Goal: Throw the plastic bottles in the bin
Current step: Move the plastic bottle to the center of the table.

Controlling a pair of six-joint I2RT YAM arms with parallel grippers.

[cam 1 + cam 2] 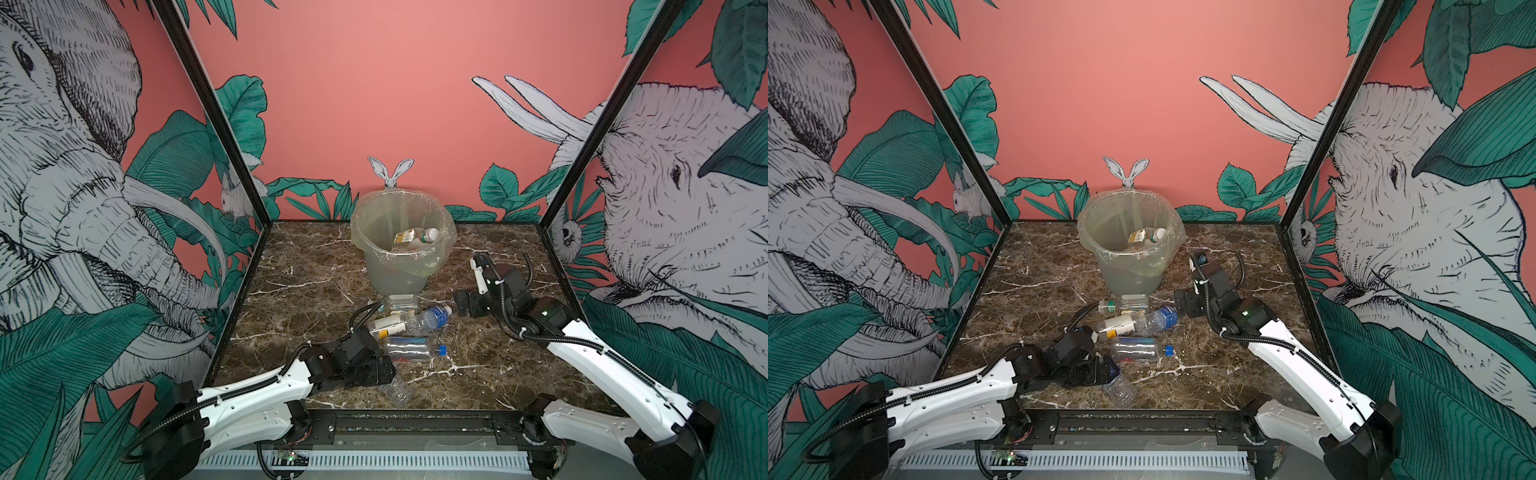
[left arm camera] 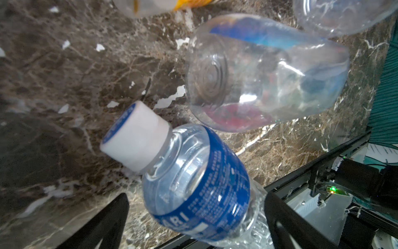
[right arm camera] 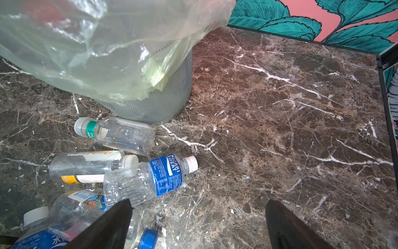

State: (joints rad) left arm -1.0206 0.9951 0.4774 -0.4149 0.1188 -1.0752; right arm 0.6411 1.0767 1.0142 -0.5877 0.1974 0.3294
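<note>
Left gripper point(image 2: 196, 220): fingers spread, one on each side of a blue-label bottle point(image 2: 193, 185) with a white cap, lying at the near edge of the marble table point(image 1: 299, 299); contact with the fingers cannot be told. In a top view only the bottle's clear base point(image 1: 395, 388) shows past the gripper point(image 1: 380, 374).

Right gripper point(image 3: 198, 224): fingers spread, nothing between them, hanging over bare marble just right of the bottle cluster; seen in a top view point(image 1: 467, 305) beside the bin.

Bin point(image 1: 374, 249): upright at the back centre of the table, bag-lined (the bag hangs loose over the rim). At least one bottle point(image 1: 415, 237) lies inside, white-capped with a yellow label.

Bottles on the table, all lying on their sides in front of the bin:
- green-collar bottle point(image 3: 116, 133), touching the bin's foot;
- white-and-yellow-label bottle point(image 3: 86, 169), just beside it;
- Pocari bottle point(image 3: 150, 177), white cap, resting against the previous one;
- blue-cap bottle point(image 1: 409, 350), blue and red label, nearer the left gripper.
</note>
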